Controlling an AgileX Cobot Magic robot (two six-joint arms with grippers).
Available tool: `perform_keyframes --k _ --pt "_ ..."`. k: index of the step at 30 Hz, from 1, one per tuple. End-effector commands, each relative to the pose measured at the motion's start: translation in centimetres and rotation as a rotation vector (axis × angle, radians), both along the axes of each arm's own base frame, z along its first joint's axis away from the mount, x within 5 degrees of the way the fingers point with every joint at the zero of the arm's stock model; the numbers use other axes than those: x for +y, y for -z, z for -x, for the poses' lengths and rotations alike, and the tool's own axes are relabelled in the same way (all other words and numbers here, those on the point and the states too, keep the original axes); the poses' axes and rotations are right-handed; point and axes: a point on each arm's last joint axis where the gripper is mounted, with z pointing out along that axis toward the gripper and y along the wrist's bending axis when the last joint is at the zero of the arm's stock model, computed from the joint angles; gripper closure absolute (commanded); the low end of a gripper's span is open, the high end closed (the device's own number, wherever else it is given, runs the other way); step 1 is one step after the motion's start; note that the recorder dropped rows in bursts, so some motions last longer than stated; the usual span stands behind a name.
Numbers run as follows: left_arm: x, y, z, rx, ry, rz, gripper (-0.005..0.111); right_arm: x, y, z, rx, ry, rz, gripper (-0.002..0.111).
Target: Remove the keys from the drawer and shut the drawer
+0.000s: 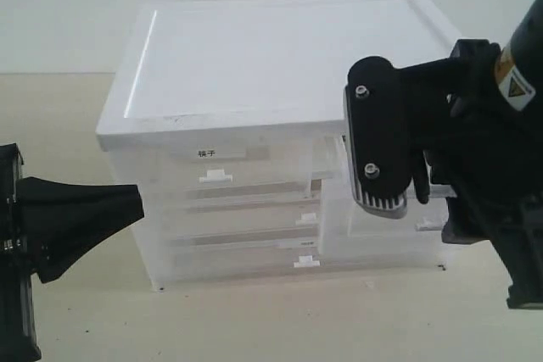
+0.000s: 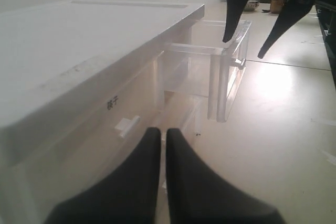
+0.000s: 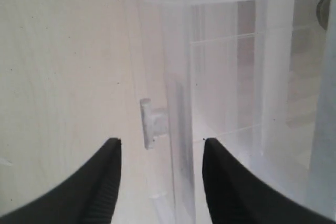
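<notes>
The drawer (image 1: pixel 382 231), a clear half-width one with a small white pull tab (image 1: pixel 427 226), stands pulled out on the right side of the white cabinet (image 1: pixel 271 57). My right gripper (image 1: pixel 399 197) hangs open over the drawer's front wall. In the right wrist view the front wall (image 3: pixel 181 129) and the tab (image 3: pixel 152 121) lie between the spread fingers of the right gripper (image 3: pixel 161 142), untouched. The left wrist view shows the drawer (image 2: pixel 228 72) with the right gripper (image 2: pixel 244 45) above it. My left gripper (image 1: pixel 140 205) (image 2: pixel 163 130) is shut and empty, left of the cabinet's front. The keys are hidden.
The cabinet has full-width drawers (image 1: pixel 246 239) lower down, shut, and a labelled half-width drawer (image 1: pixel 216 158) at the top left. The pale tabletop (image 1: pixel 254 320) spreads in front. Small objects (image 2: pixel 262 4) stand far back.
</notes>
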Motion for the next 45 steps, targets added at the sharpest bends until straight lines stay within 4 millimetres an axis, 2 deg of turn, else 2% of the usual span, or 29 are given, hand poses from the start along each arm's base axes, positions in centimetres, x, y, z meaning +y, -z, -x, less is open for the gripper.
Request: perform_keyframes --k 1,3,5,6,9,15,19,27,30,37,42,45 --pt "-0.1 0.0 0.1 0.001 0.012 0.007 0.102 0.0 0.0 0.1 -0.001 0.000 0.001 0.067" --pt "-0.1 0.0 0.1 0.001 0.012 0.007 0.102 0.1 0.1 0.2 0.012 0.002 -0.010 0.079" --pt "-0.1 0.0 0.1 0.001 0.012 0.007 0.102 0.1 0.1 0.4 0.026 -0.009 -0.021 0.102" --pt "-0.1 0.0 0.1 0.001 0.012 0.007 0.102 0.1 0.0 0.6 0.037 -0.012 -0.037 0.108" --pt "-0.1 0.0 0.1 -0.002 0.010 0.007 0.102 -0.1 -0.8 1.4 0.050 -0.032 -0.090 0.108" --pt "-0.1 0.0 0.1 -0.002 0.010 0.007 0.102 -2.1 -3.3 3.3 -0.016 -0.059 -0.199 0.108" --pt "-0.1 -0.1 0.0 -0.004 0.004 0.010 0.102 -3.1 -4.3 4.6 -0.037 -0.092 -0.253 0.108" --pt "-0.3 0.5 -0.2 0.033 0.019 0.007 0.102 -4.0 -1.2 4.5 -0.022 -0.114 -0.114 0.108" --pt "-1.2 0.7 0.0 0.006 0.066 -0.005 0.102 -4.4 -1.1 4.2 -0.060 -0.115 -0.071 0.108" --pt "-2.9 1.4 -2.4 -0.008 0.025 0.020 0.102 -3.9 -0.9 4.1 -0.046 -0.118 -0.095 0.108" --pt "-2.5 2.4 -4.5 0.022 -0.122 0.042 0.102 -3.2 -0.7 4.9 0.058 -0.151 -0.151 0.108" --pt "-2.5 2.7 -5.1 0.030 -0.145 0.043 0.102 -2.8 -0.7 5.6 0.117 -0.179 -0.208 0.108"
